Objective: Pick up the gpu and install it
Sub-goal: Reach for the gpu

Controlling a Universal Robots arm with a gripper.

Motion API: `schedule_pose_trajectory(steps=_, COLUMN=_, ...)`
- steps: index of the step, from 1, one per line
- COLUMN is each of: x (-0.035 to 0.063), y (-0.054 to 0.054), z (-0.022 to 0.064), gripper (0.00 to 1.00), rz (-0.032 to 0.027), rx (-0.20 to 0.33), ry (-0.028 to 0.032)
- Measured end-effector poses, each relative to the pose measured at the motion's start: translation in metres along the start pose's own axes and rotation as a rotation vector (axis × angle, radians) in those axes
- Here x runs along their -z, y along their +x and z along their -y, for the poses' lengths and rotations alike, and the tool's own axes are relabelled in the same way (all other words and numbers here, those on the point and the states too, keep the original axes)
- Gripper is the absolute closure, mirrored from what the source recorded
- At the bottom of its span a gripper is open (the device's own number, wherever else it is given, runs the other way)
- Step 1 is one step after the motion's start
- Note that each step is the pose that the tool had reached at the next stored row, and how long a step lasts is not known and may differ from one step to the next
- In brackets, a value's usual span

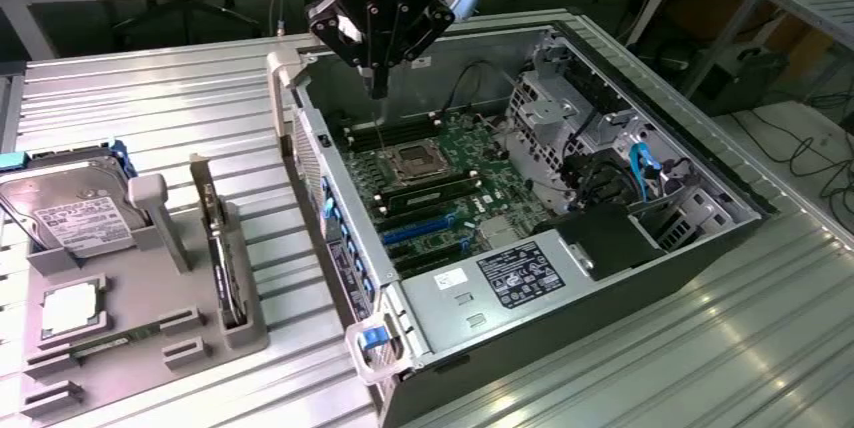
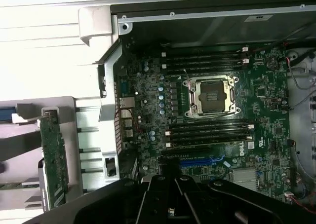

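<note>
Exterior view shows you the open computer case (image 1: 310, 148) with its motherboard (image 1: 441, 178) bare and the CPU socket (image 1: 411, 161) empty. On the exterior view's left, the gray holder (image 1: 247, 333) carries a hard drive (image 1: 74, 213), a CPU chip (image 1: 70, 310) and the gpu (image 1: 218, 238), which stands on edge in its slot. Your gripper (image 1: 379, 83) hangs over the case's far end, pincer closed tight on nothing, well apart from the gpu. The case wall stands between them; drive cages (image 1: 561, 108) and cables (image 1: 641, 173) crowd the case's other side.
</note>
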State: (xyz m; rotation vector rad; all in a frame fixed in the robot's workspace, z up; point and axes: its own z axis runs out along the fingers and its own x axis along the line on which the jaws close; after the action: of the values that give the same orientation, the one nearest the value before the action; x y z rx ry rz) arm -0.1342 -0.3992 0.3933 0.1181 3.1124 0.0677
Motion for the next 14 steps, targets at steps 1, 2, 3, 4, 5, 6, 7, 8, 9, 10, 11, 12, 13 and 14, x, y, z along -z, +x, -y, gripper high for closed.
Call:
schedule_pose_trajectory(steps=1, x=0.0001, y=0.001, z=0.0001, gripper=0.89, rz=0.0, rx=0.0, ry=0.0)
schedule_pose_trajectory(steps=2, x=0.0001, y=0.002, z=0.0002, gripper=0.89, rz=0.0, rx=0.0, ry=0.0)
schedule_pose_trajectory(steps=3, x=0.0001, y=0.003, z=0.0003, gripper=0.89, rz=0.0, rx=0.0, ry=0.0)
schedule_pose_trajectory(steps=4, x=0.0001, y=0.005, z=0.0004, gripper=0.89, rz=0.0, rx=0.0, ry=0.0001)
schedule_pose_trajectory(steps=5, x=0.0002, y=0.006, z=0.0005, gripper=0.89, rz=-0.0001, rx=0.0, ry=0.0001)
schedule_pose_trajectory(steps=6, x=0.0002, y=0.007, z=0.0006, gripper=0.89, rz=0.0, rx=0.0, ry=0.0001)
schedule_pose_trajectory(steps=7, x=0.0002, y=0.008, z=0.0007, gripper=0.89, rz=-0.0001, rx=0.0, ry=0.0001)
schedule_pose_trajectory(steps=8, x=0.0002, y=0.009, z=0.0008, gripper=0.89, rz=0.0, rx=0.0, ry=0.0)
schedule_pose_trajectory(steps=9, x=0.0002, y=0.01, z=0.0009, gripper=0.89, rz=-0.0001, rx=0.0, ry=0.0001)
schedule_pose_trajectory(steps=10, x=0.0002, y=0.011, z=0.001, gripper=0.89, rz=0.0, rx=0.0, ry=0.0)
schedule_pose_trajectory(steps=11, x=0.0002, y=0.012, z=0.0012, gripper=0.89, rz=0.0, rx=0.0, ry=0.0)
schedule_pose_trajectory(steps=12, x=0.0002, y=0.013, z=0.0013, gripper=0.89, rz=0.0, rx=0.0, ry=0.0)
schedule_pose_trajectory(steps=13, x=0.0003, y=0.014, z=0.0014, gripper=0.89, rz=0.0, rx=0.0, ry=0.0)
schedule_pose_trajectory(steps=14, x=0.0003, y=0.014, z=0.0015, gripper=0.89, rz=-0.0001, rx=0.0, ry=0.0001)
